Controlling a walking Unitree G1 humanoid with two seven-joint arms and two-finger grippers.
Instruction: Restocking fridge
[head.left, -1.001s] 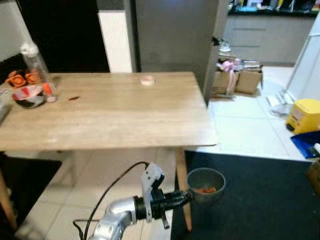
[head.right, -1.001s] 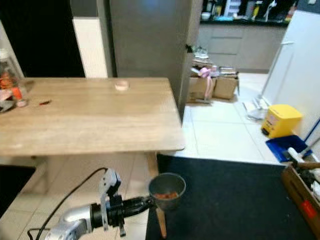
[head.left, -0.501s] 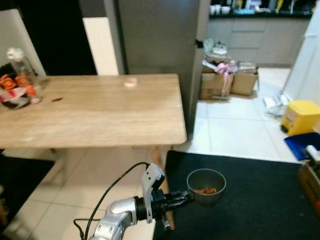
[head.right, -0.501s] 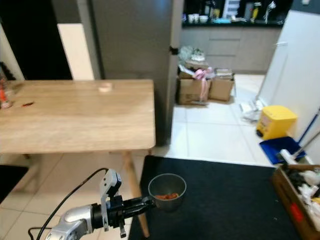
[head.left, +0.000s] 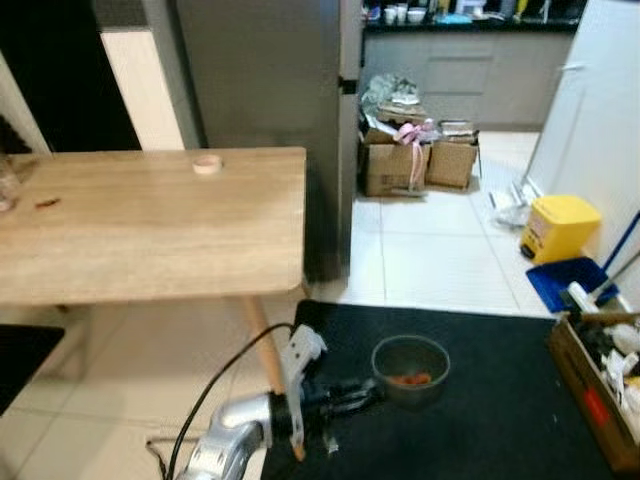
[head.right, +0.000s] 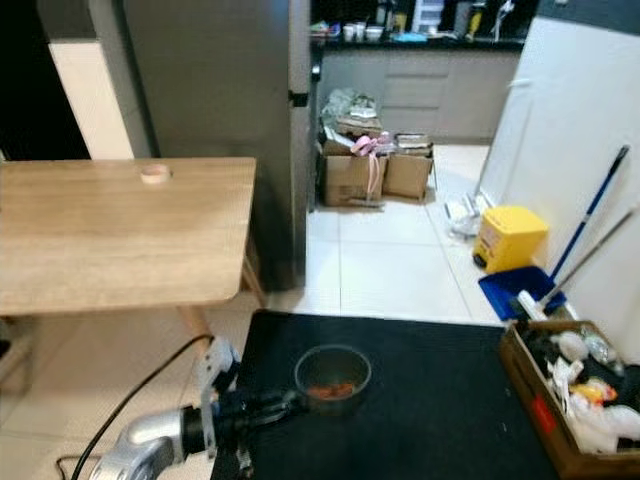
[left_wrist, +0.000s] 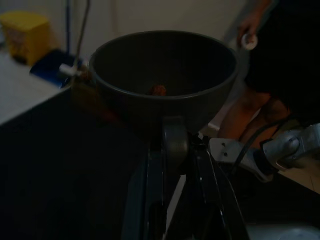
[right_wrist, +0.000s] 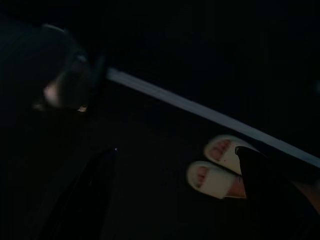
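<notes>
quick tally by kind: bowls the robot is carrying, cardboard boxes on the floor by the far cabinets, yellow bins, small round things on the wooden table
bowl, gripped at its rim by the left hand: 1
cardboard boxes: 2
yellow bin: 1
small round thing on the wooden table: 1
total: 5

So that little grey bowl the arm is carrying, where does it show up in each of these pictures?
Left eye view: the bowl is low, right of centre, over the black mat.
Right eye view: low centre, over the same mat.
Left wrist view: upper middle, clamped by the left gripper.
Right wrist view: too dark to tell.
Shared landmark: the yellow bin.
</notes>
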